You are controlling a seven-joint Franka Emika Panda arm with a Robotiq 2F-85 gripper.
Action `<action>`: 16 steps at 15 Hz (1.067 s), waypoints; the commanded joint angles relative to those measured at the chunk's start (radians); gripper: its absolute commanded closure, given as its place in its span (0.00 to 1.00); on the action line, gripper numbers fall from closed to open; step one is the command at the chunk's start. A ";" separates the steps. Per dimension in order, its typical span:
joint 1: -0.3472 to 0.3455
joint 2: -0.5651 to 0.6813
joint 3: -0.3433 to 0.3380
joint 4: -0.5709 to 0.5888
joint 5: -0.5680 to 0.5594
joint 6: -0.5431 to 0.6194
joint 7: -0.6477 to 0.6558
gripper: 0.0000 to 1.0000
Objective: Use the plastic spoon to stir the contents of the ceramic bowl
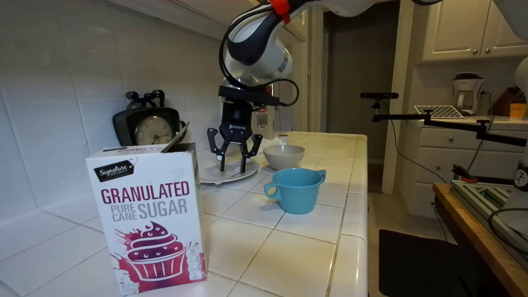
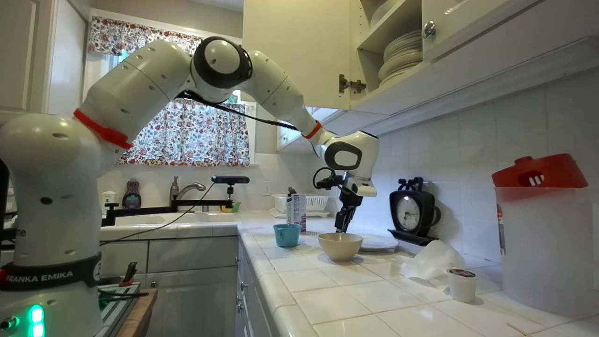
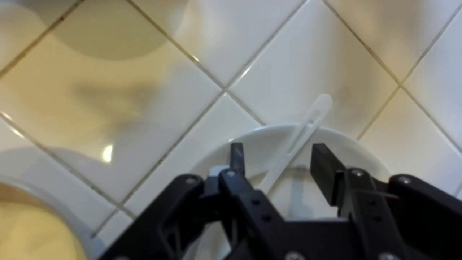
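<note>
The ceramic bowl (image 1: 284, 159) is round and off-white and stands on the tiled counter, also seen in an exterior view (image 2: 340, 249). In the wrist view its edge (image 3: 18, 193) shows at the lower left, with a pale yellowish inside; I cannot tell what it holds. The white plastic spoon (image 3: 281, 162) lies across a white plate (image 3: 346, 144), its handle end sticking out over the rim. My gripper (image 3: 278, 151) is open and empty above the plate, also in both exterior views (image 1: 232, 168) (image 2: 342, 228). The spoon lies between and below the fingers; its lower end is hidden.
A light-blue cup (image 1: 299, 192) stands near the counter's front edge. A sugar box (image 1: 150, 222) stands beyond it. A black scale (image 2: 409, 213) stands by the wall. Crumpled paper (image 2: 435, 260), a small pod cup (image 2: 462, 285) and a red-lidded container (image 2: 545, 248) are nearby.
</note>
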 commanded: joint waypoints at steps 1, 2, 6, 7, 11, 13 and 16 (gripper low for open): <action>0.000 0.052 -0.006 0.087 -0.032 -0.052 0.004 0.48; 0.001 0.059 -0.007 0.098 -0.038 -0.054 0.005 0.48; 0.004 0.091 -0.005 0.150 -0.050 -0.083 0.008 0.52; 0.006 0.098 -0.005 0.162 -0.052 -0.091 0.010 0.52; 0.014 0.119 -0.003 0.193 -0.054 -0.113 0.013 0.56; 0.018 0.127 -0.004 0.202 -0.056 -0.120 0.015 0.55; 0.017 0.133 -0.004 0.210 -0.054 -0.126 0.013 0.55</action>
